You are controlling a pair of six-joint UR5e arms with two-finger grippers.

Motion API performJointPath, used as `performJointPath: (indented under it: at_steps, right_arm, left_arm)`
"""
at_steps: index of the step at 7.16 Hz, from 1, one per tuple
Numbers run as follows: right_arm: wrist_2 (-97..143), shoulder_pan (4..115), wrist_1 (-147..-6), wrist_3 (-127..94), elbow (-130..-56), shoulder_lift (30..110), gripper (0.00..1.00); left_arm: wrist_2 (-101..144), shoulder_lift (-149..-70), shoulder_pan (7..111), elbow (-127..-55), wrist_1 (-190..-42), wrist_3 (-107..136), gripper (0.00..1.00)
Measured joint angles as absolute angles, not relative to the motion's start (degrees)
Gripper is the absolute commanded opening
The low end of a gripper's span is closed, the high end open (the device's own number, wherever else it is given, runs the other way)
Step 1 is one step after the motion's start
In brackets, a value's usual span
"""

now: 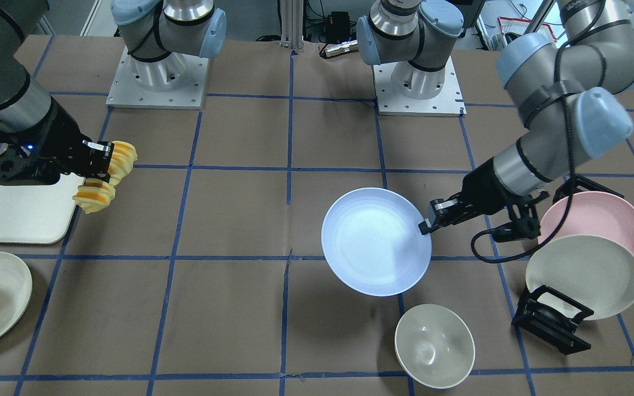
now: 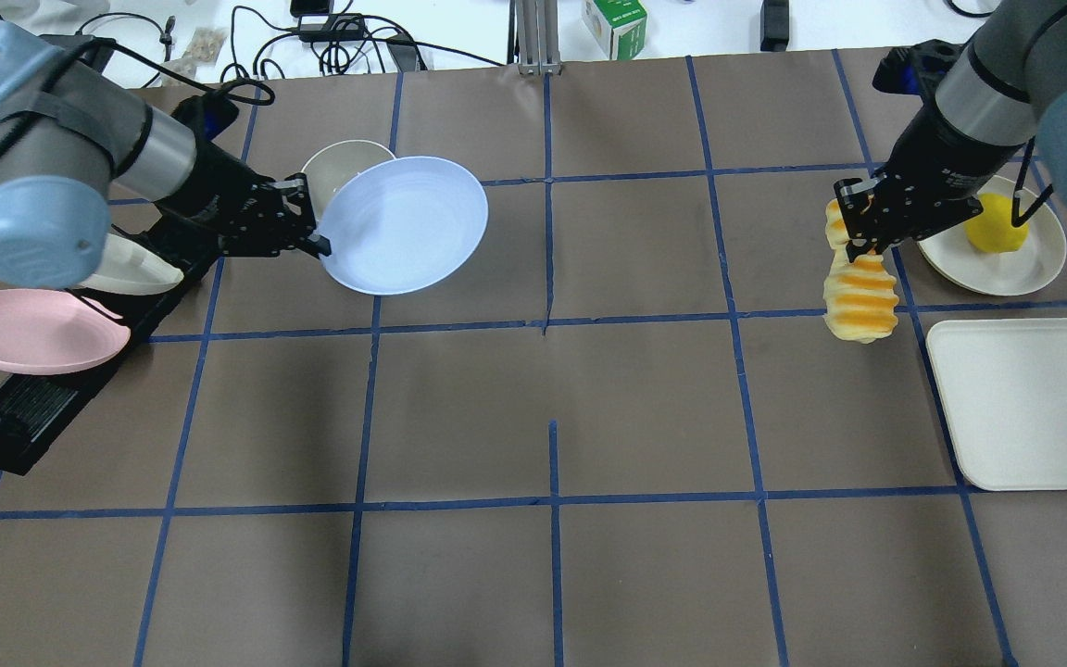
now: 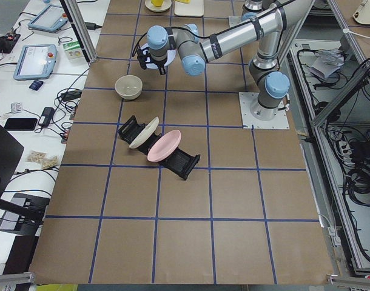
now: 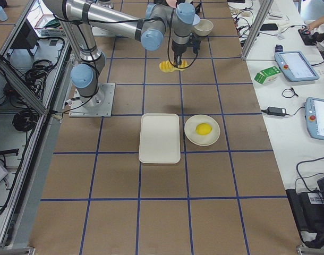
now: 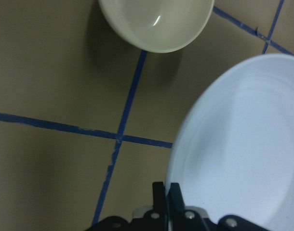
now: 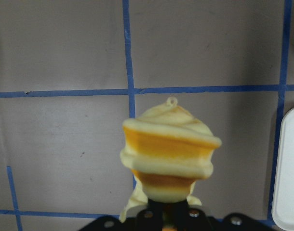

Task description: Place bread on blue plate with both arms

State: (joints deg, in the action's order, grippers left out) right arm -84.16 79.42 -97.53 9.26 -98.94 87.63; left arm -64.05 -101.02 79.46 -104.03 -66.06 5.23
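My left gripper is shut on the rim of the pale blue plate and holds it tilted above the table. The plate also shows in the left wrist view, its rim pinched between the fingers. My right gripper is shut on the bread, a ridged orange and cream loaf held in the air beside the white tray. The bread also fills the middle of the right wrist view. The two grippers are far apart, at opposite sides of the table.
A black rack holds a pink plate and a cream plate. A cream bowl stands near the blue plate. A white tray and a cream plate with a yellow fruit lie on the right arm's side.
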Motion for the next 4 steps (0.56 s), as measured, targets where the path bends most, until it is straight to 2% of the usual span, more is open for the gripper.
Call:
performJointPath:
  at_steps: [4]
  right_arm:
    - [-84.11, 84.41, -97.69, 2.11, -98.53, 87.51, 0.0]
  left_arm:
    - [-64.18, -106.52, 88.57, -111.57, -49.34, 13.17, 0.0]
